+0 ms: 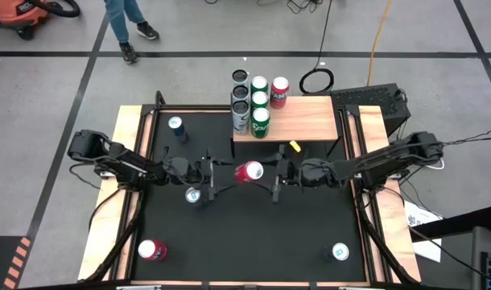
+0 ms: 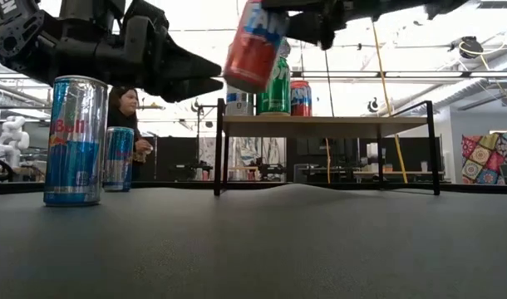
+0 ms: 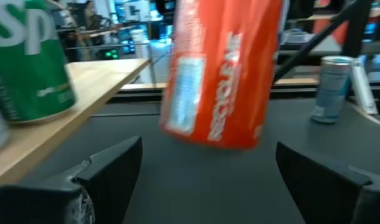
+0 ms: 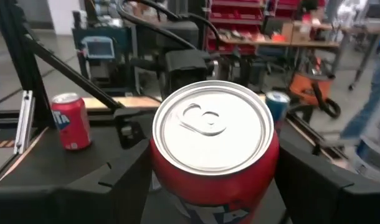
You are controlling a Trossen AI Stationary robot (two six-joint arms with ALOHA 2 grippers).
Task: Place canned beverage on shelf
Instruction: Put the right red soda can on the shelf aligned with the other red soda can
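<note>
A red canned beverage [image 1: 249,171] hangs tilted above the black table's middle, in front of the shelf [image 1: 306,121], a light wood plank on thin black legs at the far side. My right gripper [image 1: 276,173] reaches in level from the right and is shut on the can. My left gripper [image 1: 209,176] comes level from the left and stands open. Its fingers [image 3: 109,171] stand either side of the can's lower end [image 3: 209,134] with a clear gap. Several cans [image 1: 259,101] stand on the shelf's left end. My right gripper pinches the red can's side wall [image 4: 162,171] between its two fingers, just below the silver top [image 4: 209,127]. The fingers come level from the table's right. The can is lifted clear of the table and tilted, its bottom [image 2: 237,83] swung toward the left gripper.
Loose cans stand on the table: a blue one [image 1: 176,125] far left, one [image 1: 193,195] under the left gripper, a red one [image 1: 152,250] near left, one [image 1: 340,252] near right. A yellow bit [image 1: 295,146] shows on my right arm. A person [image 2: 125,104] sits behind the table.
</note>
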